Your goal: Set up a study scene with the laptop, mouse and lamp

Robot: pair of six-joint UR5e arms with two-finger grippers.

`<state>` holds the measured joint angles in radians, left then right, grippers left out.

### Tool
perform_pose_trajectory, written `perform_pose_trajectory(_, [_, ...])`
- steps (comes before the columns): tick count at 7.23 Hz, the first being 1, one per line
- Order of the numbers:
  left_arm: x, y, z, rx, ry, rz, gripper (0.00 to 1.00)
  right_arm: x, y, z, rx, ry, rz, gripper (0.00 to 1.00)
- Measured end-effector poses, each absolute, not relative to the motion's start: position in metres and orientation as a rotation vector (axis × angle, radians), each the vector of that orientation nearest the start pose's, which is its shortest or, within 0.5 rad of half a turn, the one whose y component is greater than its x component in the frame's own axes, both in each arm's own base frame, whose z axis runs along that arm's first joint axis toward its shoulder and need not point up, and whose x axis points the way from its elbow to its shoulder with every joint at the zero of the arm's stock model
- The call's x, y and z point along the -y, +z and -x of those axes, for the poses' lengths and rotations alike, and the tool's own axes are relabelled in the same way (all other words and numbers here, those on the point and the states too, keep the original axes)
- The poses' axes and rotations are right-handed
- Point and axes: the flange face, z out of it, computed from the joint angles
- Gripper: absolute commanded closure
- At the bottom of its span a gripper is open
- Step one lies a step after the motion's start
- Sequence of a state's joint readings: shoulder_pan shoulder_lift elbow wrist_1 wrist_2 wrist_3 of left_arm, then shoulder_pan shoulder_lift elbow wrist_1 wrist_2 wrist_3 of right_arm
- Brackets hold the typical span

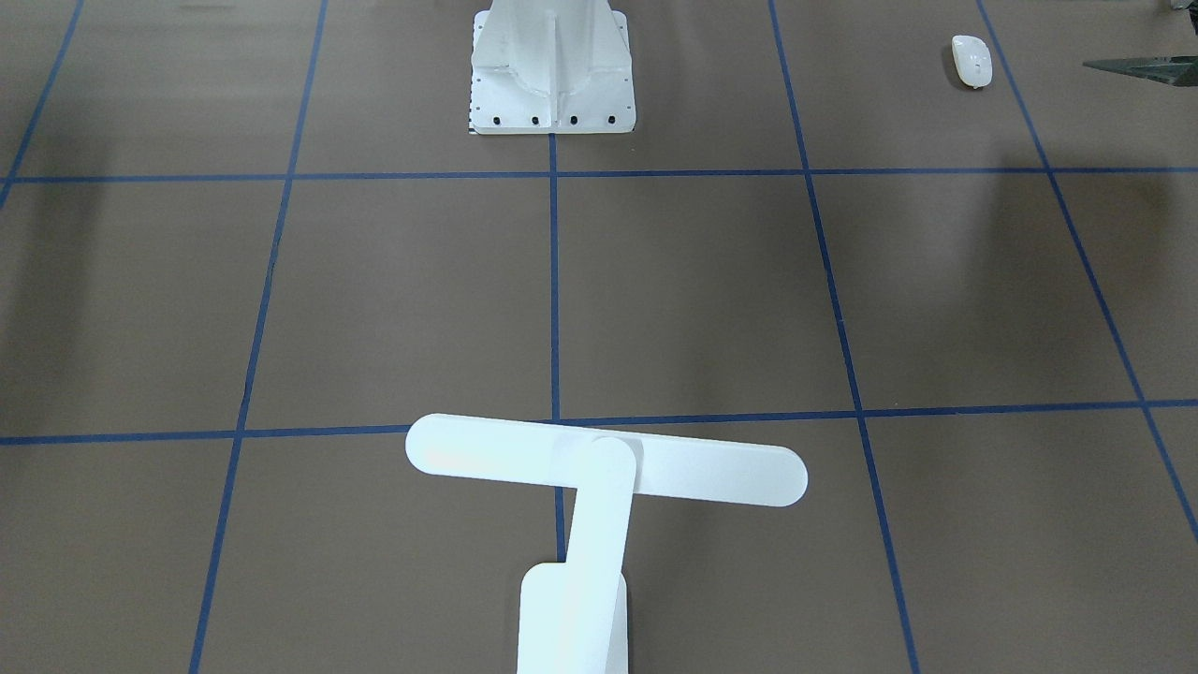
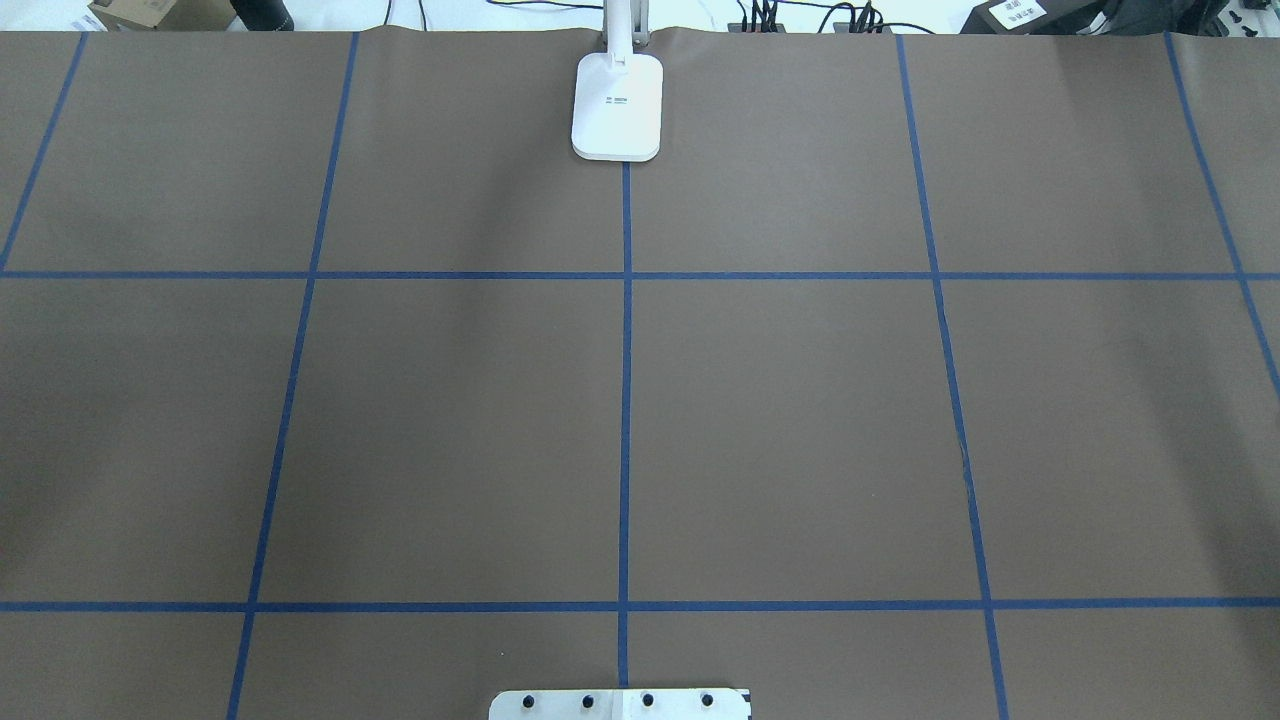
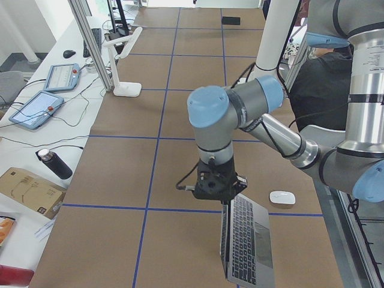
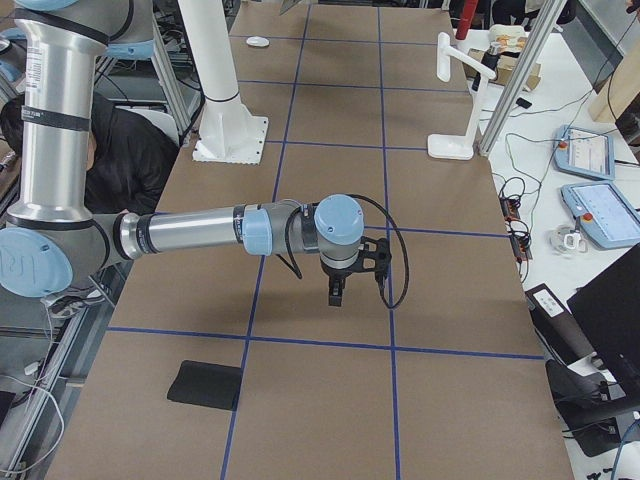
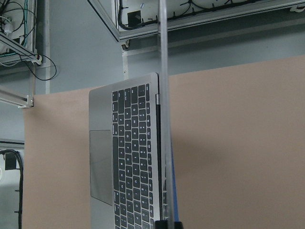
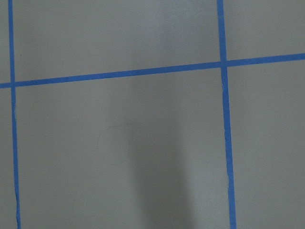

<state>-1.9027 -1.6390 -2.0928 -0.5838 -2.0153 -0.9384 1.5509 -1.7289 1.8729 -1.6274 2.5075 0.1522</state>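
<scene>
The laptop (image 3: 246,243) hangs open from the left gripper above the left end of the bench (image 3: 180,150), at 5 o'clock in the left-side view, with its keyboard flat and its lid upright. The left gripper (image 3: 222,195) is at the lid's top edge. In its wrist view the lid runs edge-on straight down into the gripper's dark tip, which looks narrow and pinched on the lid. The mouse (image 3: 282,197) lies near the laptop at its 1 o'clock, not touching it. The lamp (image 2: 617,105) stands at 12 o'clock in the overhead view, its base at the far edge. The right gripper (image 4: 337,292) hangs above bare bench near the middle, and I cannot tell how wide it is. In the right-side view 1 black pad (image 4: 205,385) lies at its 8 o'clock, well apart.
</scene>
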Motion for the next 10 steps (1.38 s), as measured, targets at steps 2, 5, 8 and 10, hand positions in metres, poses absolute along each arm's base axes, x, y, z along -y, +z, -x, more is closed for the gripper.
perform_pose_trajectory(2, [0.416, 0.429, 0.179, -0.339, -1.334, 0.558, 1.00, 0.423, 0.582, -0.045, 0.938, 0.090, 0.013, 0.01])
perform_pose_trajectory(5, [0.481, 0.327, 0.082, -0.366, -1.361, 0.596, 1.00, 0.423, 0.584, -0.045, 0.938, 0.095, 0.020, 0.01])
perform_pose_trajectory(8, [0.500, 0.252, -0.026, -0.407, -1.241, 0.601, 1.00, 0.418, 0.590, -0.044, 0.944, 0.107, 0.042, 0.01])
perform_pose_trajectory(10, [0.499, 0.214, -0.082, -0.452, -1.159, 0.630, 1.00, 0.418, 0.592, -0.044, 0.950, 0.122, 0.055, 0.01])
